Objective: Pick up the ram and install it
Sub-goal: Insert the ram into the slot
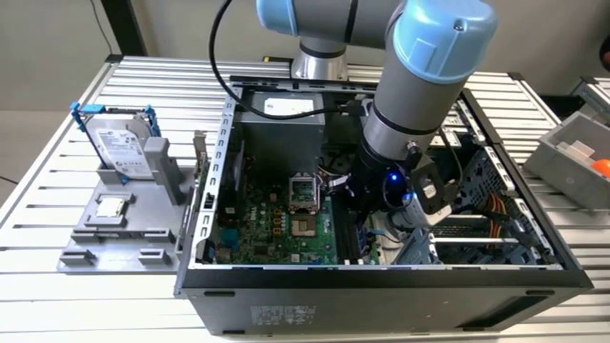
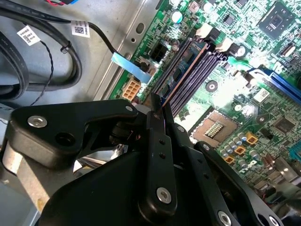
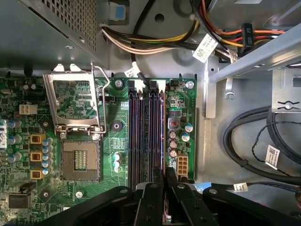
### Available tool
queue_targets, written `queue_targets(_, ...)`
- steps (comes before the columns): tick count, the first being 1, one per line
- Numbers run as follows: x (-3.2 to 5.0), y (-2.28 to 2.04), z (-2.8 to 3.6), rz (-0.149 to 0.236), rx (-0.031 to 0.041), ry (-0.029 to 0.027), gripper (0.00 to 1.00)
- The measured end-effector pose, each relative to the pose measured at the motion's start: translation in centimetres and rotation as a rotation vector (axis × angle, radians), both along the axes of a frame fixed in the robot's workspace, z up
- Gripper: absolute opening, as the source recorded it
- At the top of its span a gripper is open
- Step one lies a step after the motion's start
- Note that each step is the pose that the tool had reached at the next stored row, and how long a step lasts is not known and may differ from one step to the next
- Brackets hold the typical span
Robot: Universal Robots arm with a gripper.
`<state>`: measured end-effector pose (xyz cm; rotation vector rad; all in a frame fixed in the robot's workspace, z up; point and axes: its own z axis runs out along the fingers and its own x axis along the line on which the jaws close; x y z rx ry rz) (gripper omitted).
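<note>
1. The gripper [image 2: 157,110] is down inside the open computer case [image 1: 381,275], its black fingers [image 3: 153,197] drawn narrow, pinching the ram [image 2: 181,75] by one end.
2. In the second wrist view the ram runs straight out from the fingertips as a thin edge-on strip, lying along the memory slots [image 3: 146,132] of the motherboard [image 1: 276,229].
3. Whether the ram is fully seated in its slot cannot be told.
4. To one side of the gripper, the open CPU socket [image 3: 81,160] sits near the slots with its metal frame [image 3: 75,101] raised.
5. To the other side, the board's edge gives way to bare case floor with black cables [image 3: 249,127] looping close by.
6. Beyond the slots' far ends, a coloured wire bundle [image 3: 155,44] crosses near the case wall.
7. In the exterior view, the hard drive [image 1: 124,146] stands on a grey fixture [image 1: 119,236] outside the case, well apart from the gripper.
</note>
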<state>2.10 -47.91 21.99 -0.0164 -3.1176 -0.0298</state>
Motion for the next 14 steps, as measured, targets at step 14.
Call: queue_targets(14,0.0,0.06,-0.21,0.0,0.0003,0.0005,0.0)
